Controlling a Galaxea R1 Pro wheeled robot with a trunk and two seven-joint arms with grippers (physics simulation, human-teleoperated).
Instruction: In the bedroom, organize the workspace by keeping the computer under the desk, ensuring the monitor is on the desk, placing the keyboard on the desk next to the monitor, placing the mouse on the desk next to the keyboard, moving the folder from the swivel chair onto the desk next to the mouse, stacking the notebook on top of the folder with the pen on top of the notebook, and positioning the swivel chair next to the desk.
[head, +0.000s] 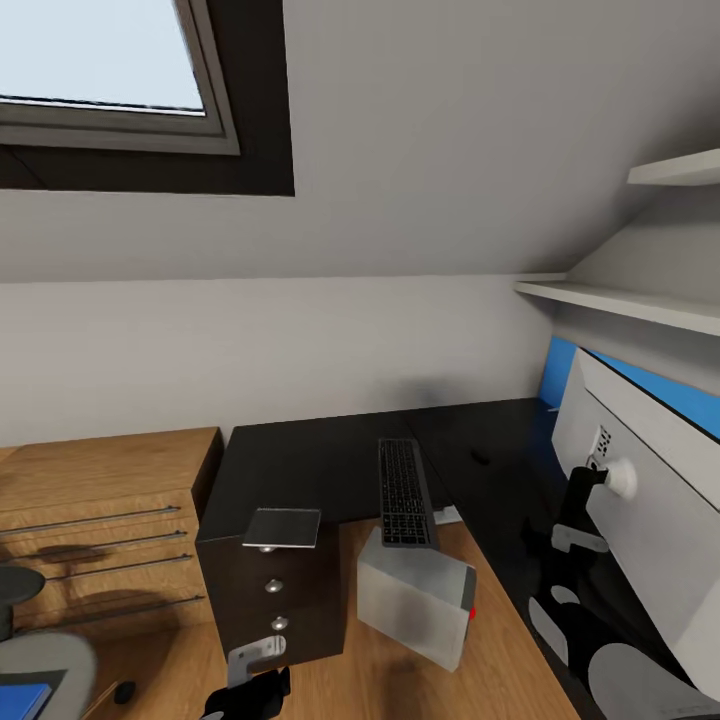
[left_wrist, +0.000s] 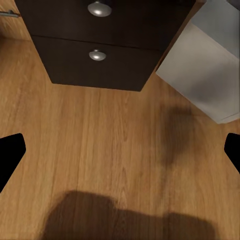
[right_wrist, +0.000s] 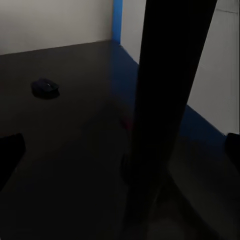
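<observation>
On the black desk (head: 300, 465) lie the keyboard (head: 405, 490) and, further right, the tiny mouse (head: 480, 457) (right_wrist: 45, 88). The grey notebook (head: 283, 528) rests on the desk corner above the drawers (left_wrist: 95, 55). The pale computer (head: 415, 595) (left_wrist: 205, 65) sits on the floor at the desk's edge. The monitor (head: 650, 500) stands at the right with its light back toward me. My right gripper (head: 588, 482) (right_wrist: 120, 150) is open at the monitor's dark upright part (right_wrist: 165, 100). My left gripper (head: 255, 680) (left_wrist: 120, 152) hangs open over the floor. The swivel chair (head: 40, 655) holds the blue folder (head: 20, 700).
A low light-wood cabinet (head: 100, 500) stands left of the desk. White shelves (head: 620, 300) and a blue wall panel (head: 562, 368) sit above the desk's right end. Wood floor (left_wrist: 100, 150) lies open before the drawers. A small white sliver (head: 450, 515) lies by the keyboard.
</observation>
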